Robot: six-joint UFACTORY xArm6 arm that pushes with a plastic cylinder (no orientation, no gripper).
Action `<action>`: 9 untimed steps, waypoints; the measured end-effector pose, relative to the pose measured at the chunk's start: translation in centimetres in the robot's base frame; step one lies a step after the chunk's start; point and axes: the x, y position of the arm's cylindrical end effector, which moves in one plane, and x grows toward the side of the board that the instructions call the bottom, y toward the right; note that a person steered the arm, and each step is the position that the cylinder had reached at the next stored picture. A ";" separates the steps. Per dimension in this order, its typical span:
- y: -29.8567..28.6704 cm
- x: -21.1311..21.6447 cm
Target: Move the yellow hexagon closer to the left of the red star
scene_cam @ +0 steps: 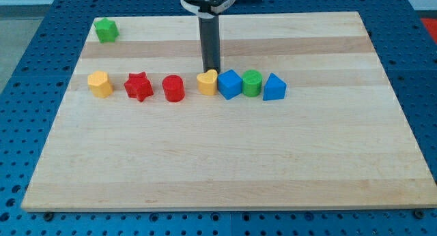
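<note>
The yellow hexagon point(100, 84) sits at the view's left on the wooden board point(225, 161), just left of the red star point(138, 86), with a small gap between them. My tip point(211, 71) is at the end of the dark rod near the view's top centre. It stands right behind a yellow heart-shaped block point(207, 82), well to the right of the star and the hexagon.
A red cylinder point(173, 89) sits right of the star. A blue cube point(230, 84), a green cylinder point(252, 82) and a blue triangular block point(274, 87) line up right of the yellow heart. A green block point(106, 30) lies at the top left corner.
</note>
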 end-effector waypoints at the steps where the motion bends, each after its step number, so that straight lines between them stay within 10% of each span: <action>1: -0.1 0.1; 5: -1.0 -0.7; 9: -16.8 -1.0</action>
